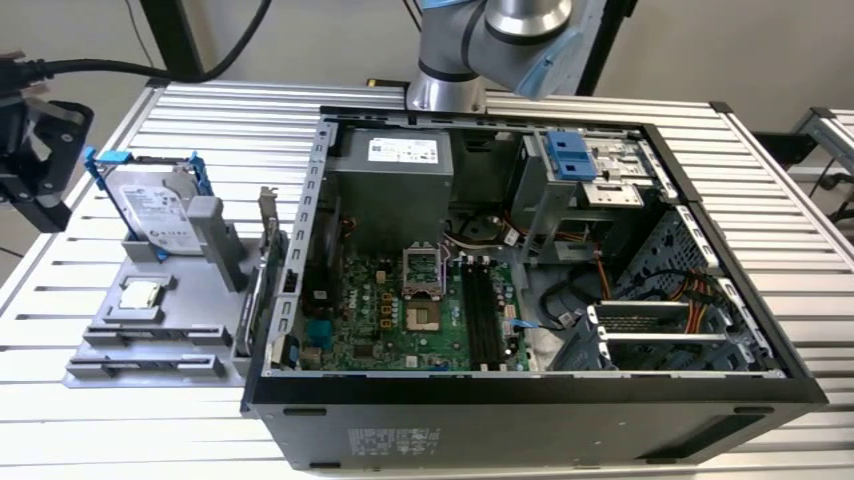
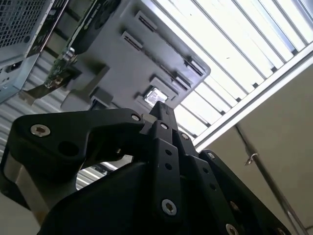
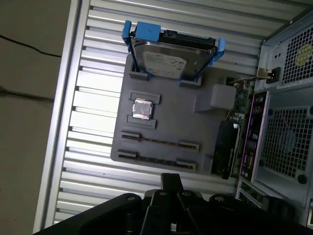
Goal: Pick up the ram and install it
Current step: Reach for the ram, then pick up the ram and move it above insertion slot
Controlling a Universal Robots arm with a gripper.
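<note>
Where the slatted surface [image 1: 801,250] runs beside the open computer case [image 1: 534,415], a gray holder [image 1: 200,320] sits just beside the case's wall, on the exterior view's left. It carries one silver hard drive [image 1: 150,210] standing in a blue frame, one small square processor chip [image 1: 140,293] lying flat in a recess, and what look like two sticks of ram, each on edge in its own slot: one ram [image 3: 161,141] nearer the chip, the second stick [image 3: 156,160] just beyond it toward the holder's edge. One dark card [image 3: 226,147] stands on edge between the holder and the case. Inside the case lies the green motherboard [image 1: 387,320]. The arm [image 1: 481,40] comes in from the exterior view's left edge, and its pincer [image 3: 171,178] hangs above the surface, off the holder's side and apart from everything on it. In both wrist views its two fingers are pressed together, gripping nothing.
</note>
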